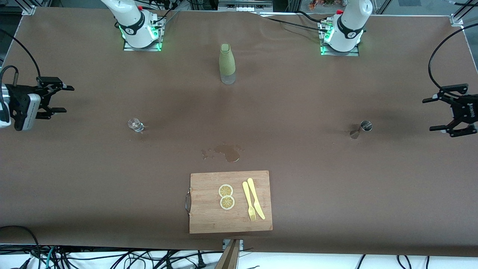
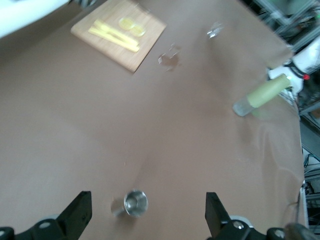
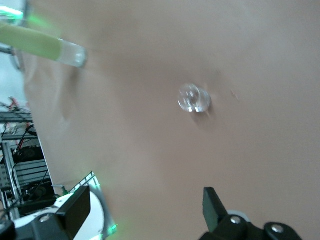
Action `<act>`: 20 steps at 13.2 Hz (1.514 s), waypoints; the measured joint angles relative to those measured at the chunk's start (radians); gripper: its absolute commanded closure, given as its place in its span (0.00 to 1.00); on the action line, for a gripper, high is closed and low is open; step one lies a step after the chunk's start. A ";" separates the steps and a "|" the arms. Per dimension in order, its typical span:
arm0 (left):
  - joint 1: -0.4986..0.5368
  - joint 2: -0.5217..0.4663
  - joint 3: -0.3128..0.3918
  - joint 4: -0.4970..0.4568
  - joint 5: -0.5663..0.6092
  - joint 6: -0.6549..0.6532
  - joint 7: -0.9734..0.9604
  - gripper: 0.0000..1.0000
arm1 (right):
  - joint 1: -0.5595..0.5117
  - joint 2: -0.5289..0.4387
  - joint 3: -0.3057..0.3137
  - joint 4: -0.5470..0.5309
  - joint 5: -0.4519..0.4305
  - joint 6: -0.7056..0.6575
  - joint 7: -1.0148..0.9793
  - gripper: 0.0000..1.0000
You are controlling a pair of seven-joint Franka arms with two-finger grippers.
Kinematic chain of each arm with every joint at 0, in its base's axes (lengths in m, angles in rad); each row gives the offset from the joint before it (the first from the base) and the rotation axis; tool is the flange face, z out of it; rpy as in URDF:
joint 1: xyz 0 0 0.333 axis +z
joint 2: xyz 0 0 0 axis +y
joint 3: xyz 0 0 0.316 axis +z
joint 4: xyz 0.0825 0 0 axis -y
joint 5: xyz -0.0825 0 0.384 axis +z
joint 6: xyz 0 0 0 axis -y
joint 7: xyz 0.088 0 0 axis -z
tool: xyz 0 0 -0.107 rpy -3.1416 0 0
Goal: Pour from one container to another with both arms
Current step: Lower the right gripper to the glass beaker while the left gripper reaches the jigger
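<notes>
A green bottle (image 1: 227, 63) with a clear base stands upright between the two arm bases; it also shows in the wrist views (image 2: 262, 94) (image 3: 42, 45). A small clear glass (image 1: 135, 124) (image 3: 194, 98) sits toward the right arm's end. A small metal jigger (image 1: 364, 127) (image 2: 134, 203) sits toward the left arm's end. My right gripper (image 1: 67, 99) (image 3: 145, 206) hovers open and empty over the table's edge at the right arm's end, well apart from the glass. My left gripper (image 1: 429, 114) (image 2: 147, 207) hangs open and empty over the left arm's end, with the jigger just ahead of its fingers.
A wet spill (image 1: 226, 152) marks the brown table cover at mid-table. Nearer the front camera lies a wooden cutting board (image 1: 209, 220) with two lemon slices (image 1: 226, 196) and a yellow fork and knife (image 1: 253, 201). Cables hang at both table ends.
</notes>
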 measured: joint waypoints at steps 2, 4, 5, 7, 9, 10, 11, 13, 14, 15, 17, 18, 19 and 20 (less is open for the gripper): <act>0.024 0.074 0.004 -0.017 -0.079 -0.030 0.158 0.00 | -0.030 0.027 0.000 -0.008 0.048 0.001 -0.163 0.00; 0.038 0.150 0.004 -0.019 -0.144 -0.085 0.293 0.00 | -0.056 0.058 -0.001 -0.035 0.114 0.020 -0.360 0.00; 0.046 0.190 0.005 -0.020 -0.178 -0.106 0.360 0.00 | -0.064 0.088 -0.001 -0.047 0.151 0.040 -0.456 0.00; 0.069 0.270 0.005 -0.023 -0.238 -0.125 0.499 0.00 | -0.069 0.165 -0.001 -0.055 0.229 0.077 -0.617 0.01; 0.098 0.337 0.006 -0.041 -0.300 -0.142 0.619 0.00 | -0.071 0.240 -0.001 -0.057 0.320 0.090 -0.769 0.01; 0.114 0.367 0.006 -0.054 -0.330 -0.153 0.673 0.00 | -0.073 0.276 -0.001 -0.057 0.366 0.091 -0.849 0.01; 0.125 0.394 0.006 -0.065 -0.357 -0.162 0.723 0.00 | -0.076 0.313 -0.002 -0.058 0.409 0.092 -0.923 0.01; 0.139 0.443 0.006 -0.073 -0.390 -0.183 0.803 0.00 | -0.091 0.379 -0.002 -0.060 0.484 0.101 -1.027 0.01; 0.142 0.463 0.006 -0.073 -0.394 -0.193 0.837 0.00 | -0.102 0.401 -0.002 -0.069 0.517 0.107 -1.061 0.01; 0.144 0.480 0.006 -0.074 -0.397 -0.198 0.870 0.00 | -0.111 0.415 -0.002 -0.091 0.547 0.113 -1.099 0.01; 0.154 0.516 0.006 -0.081 -0.431 -0.216 0.936 0.00 | -0.121 0.423 -0.002 -0.145 0.574 0.125 -1.176 0.01; 0.158 0.539 0.006 -0.087 -0.452 -0.226 0.974 0.00 | -0.121 0.425 -0.001 -0.164 0.582 0.130 -1.201 0.01; 0.162 0.565 0.006 -0.091 -0.473 -0.232 1.013 0.00 | -0.120 0.427 0.002 -0.174 0.594 0.131 -1.211 0.01; 0.164 0.589 0.005 -0.096 -0.492 -0.237 1.051 0.00 | -0.115 0.433 0.007 -0.181 0.613 0.132 -1.216 0.01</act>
